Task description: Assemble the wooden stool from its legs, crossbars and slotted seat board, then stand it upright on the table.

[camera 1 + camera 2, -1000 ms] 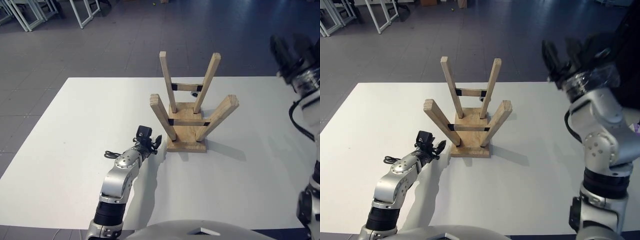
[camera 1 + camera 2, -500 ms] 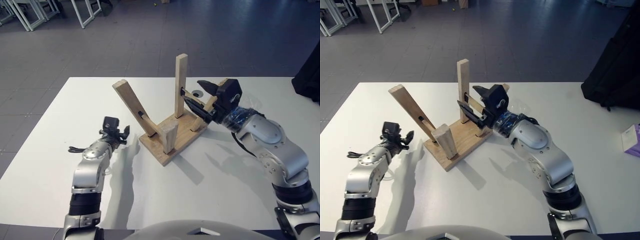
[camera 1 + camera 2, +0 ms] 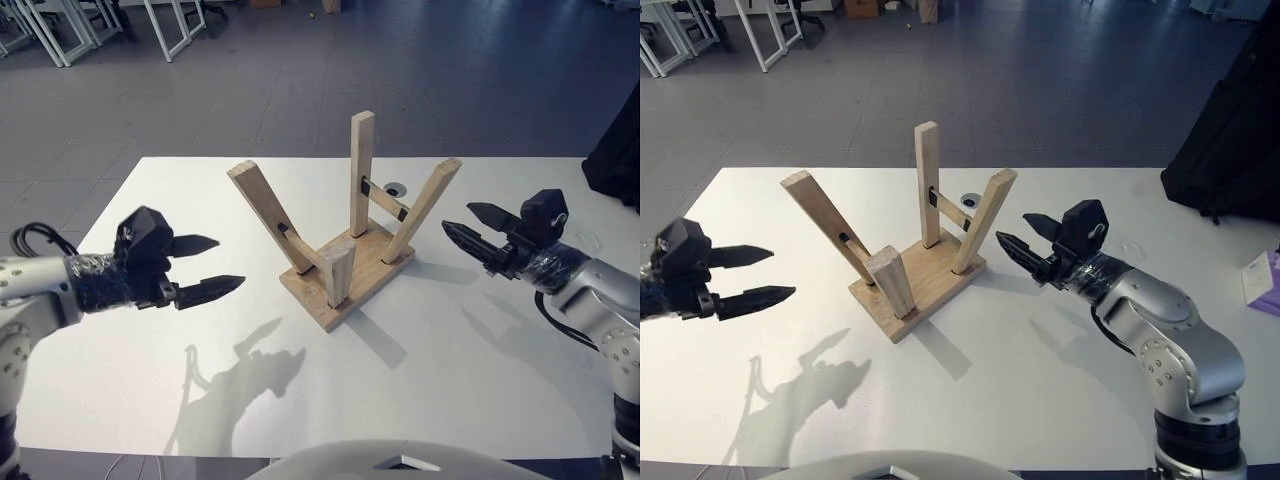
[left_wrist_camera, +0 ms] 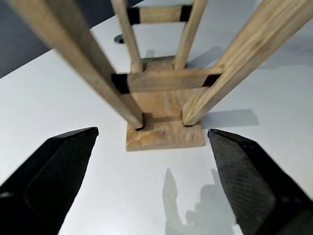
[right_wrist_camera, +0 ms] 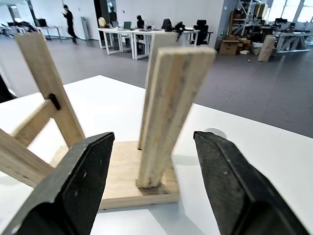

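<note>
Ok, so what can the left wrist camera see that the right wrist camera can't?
Left wrist camera: the left gripper, open, facing four legs and both crossbars. Right wrist camera: the right gripper, open, close to one leg, with a big room of desks behind. Both: the upside-down stool's seat board lying on the white table.

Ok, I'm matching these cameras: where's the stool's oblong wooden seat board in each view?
Left eye view: oblong wooden seat board on the white table, centre.
Right eye view: board left of centre.
Left wrist view: board under the near crossbar.
Right wrist view: board at the nearest leg's foot.
Shared landmark: round grey grommet behind it.
</note>
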Available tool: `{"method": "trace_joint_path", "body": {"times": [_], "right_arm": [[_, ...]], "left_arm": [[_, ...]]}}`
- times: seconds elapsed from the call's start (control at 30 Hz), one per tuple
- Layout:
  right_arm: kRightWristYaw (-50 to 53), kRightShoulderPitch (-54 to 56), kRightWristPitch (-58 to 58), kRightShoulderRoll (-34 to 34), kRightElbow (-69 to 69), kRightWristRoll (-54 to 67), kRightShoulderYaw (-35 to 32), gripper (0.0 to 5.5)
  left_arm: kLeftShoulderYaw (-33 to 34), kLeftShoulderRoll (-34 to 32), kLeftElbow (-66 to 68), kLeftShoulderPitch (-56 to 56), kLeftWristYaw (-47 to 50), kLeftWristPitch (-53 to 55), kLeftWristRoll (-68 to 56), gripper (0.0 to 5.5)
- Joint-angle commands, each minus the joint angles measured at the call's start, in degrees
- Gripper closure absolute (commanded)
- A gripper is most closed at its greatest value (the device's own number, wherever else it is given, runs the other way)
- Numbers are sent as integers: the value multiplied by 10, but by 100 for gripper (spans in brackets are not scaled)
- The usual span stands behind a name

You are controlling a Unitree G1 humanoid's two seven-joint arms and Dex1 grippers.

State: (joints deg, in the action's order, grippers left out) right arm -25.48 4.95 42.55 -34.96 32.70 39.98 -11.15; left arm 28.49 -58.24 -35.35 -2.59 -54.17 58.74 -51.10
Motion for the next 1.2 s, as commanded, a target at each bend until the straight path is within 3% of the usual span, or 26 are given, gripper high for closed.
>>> {"method": "trace_joint_path", "body": {"times": [0.03,0.17,0.4,0.5,0.73,0.83,0.97,1.2], "right_arm": [[-3,-3,-14,-8,-26,-33,3,251],[-8,7,-26,-10,-48,-51,-3,251],[-6,27,-31,0,-53,-60,1,251],[-5,40,-33,1,-61,-64,-6,251],[-62,60,-19,-60,-97,-63,-18,251],[-205,25,-15,-132,-108,-13,-44,251],[-295,29,-28,-176,-193,-5,-64,251],[-379,16,-27,-206,-210,-3,-45,251]], "left_arm": [[-32,43,-62,-87,109,33,-166,127],[-87,58,-80,-123,234,33,-230,127],[-280,156,-93,-163,361,25,-160,127],[-319,173,-84,-150,389,15,-99,151],[-295,105,-61,-114,257,-31,-46,274],[-302,46,-13,-108,145,-87,17,327],[-298,42,22,-103,85,-146,64,400],[-284,33,93,-84,-36,-226,94,427]]}}
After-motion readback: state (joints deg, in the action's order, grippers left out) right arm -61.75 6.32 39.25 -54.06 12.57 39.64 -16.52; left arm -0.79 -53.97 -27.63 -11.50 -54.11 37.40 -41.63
